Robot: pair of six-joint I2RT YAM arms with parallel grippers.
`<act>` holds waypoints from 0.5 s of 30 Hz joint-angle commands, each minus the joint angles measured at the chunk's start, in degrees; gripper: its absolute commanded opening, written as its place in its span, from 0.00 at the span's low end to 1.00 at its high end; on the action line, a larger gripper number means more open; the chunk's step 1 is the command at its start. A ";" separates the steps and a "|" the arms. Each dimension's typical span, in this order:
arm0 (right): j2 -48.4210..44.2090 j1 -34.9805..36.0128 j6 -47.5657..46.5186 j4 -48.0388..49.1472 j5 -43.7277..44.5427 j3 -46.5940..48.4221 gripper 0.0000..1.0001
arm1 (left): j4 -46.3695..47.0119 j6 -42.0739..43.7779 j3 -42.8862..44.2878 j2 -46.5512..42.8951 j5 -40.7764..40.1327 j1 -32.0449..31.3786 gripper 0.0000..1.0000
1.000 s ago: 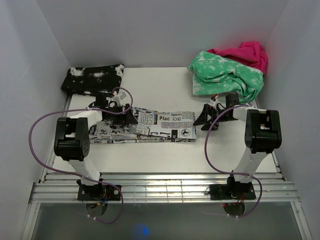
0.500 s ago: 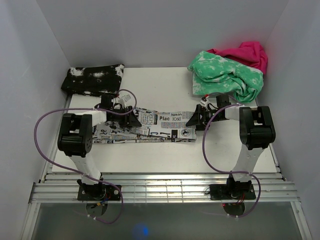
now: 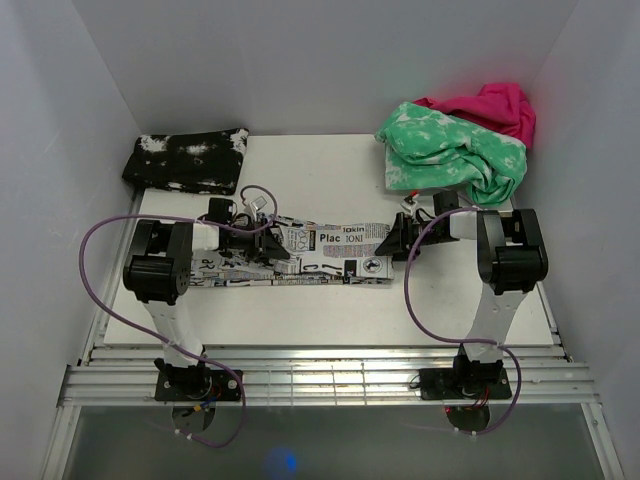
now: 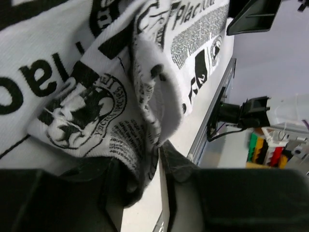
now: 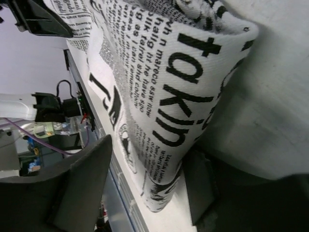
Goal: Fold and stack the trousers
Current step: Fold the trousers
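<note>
The left end effector (image 4: 145, 188) is partly open around a fold of the trousers (image 4: 72, 96). In its wrist view a bunched fold of the printed cloth lies between the two dark fingers (image 4: 58, 203), with a gap beside the right one. From above, this end effector (image 3: 272, 245) sits low on the left part of the trousers (image 3: 330, 250), and more cloth runs back past it under its own arm.

The right end effector (image 5: 145, 183) has its jaws apart, straddling the folded end of the trousers (image 5: 159, 72). One finger (image 5: 198, 188) is against the cloth, and the other (image 5: 82, 179) stands off from it with a gap showing. From above, it (image 3: 392, 243) is at the right end of the strip, facing the left one.

Between the two end effectors the trousers lie flat as a long narrow band across the middle of the worktop (image 3: 330, 310).

Beyond the left end effector, at the far left corner, lies a folded black garment (image 3: 185, 160). Beyond the right one, at the far right corner, a green garment (image 3: 450, 155) is heaped against a pink garment (image 3: 490, 105). All three are well apart from the trousers.
</note>
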 commanded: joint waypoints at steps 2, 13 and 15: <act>1.90 -0.49 -0.27 3.11 1.26 0.06 0.37 | -3.35 3.05 -1.20 -3.88 -4.31 -0.18 0.51; -0.65 -9.09 -12.99 -11.61 2.76 3.66 0.08 | -16.98 16.31 -0.59 -19.60 -15.92 13.95 0.82; -1.61 -12.17 -17.90 -16.11 3.28 5.41 0.08 | -20.76 21.39 -0.85 -21.11 -16.97 15.37 0.82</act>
